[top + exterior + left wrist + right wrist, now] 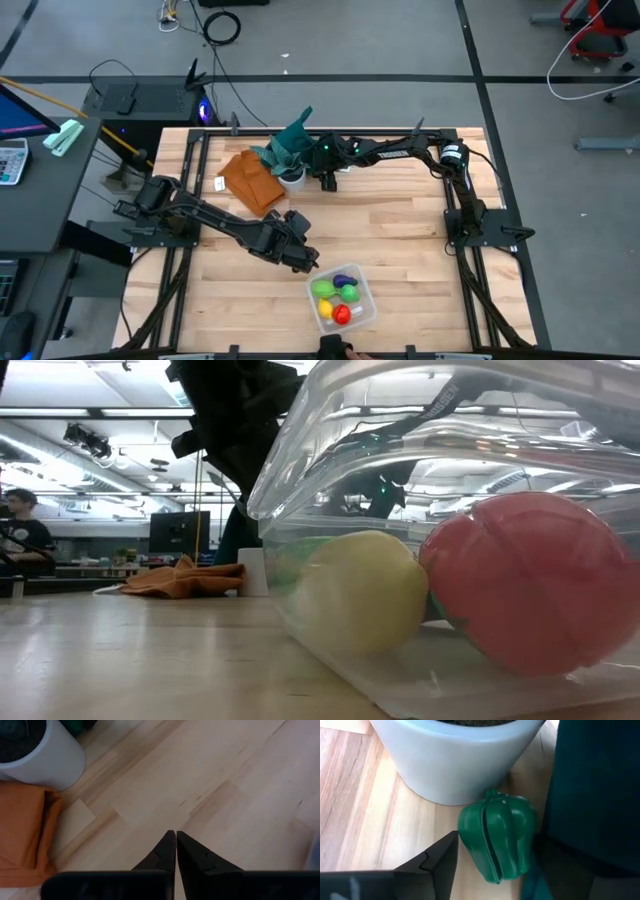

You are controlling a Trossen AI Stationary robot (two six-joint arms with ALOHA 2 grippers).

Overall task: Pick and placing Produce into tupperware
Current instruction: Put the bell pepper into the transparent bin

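Beside white pot (455,757), green pepper (498,839).

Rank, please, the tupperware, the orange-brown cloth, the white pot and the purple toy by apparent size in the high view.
1. The orange-brown cloth and the tupperware look about alike; I would not rank them.
2. The white pot, partly under its leaves.
3. The purple toy, smallest.

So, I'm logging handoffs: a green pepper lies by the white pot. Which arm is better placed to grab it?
The right: its gripper hovers at the green pepper beside the white pot. The left gripper is shut, near the tupperware.
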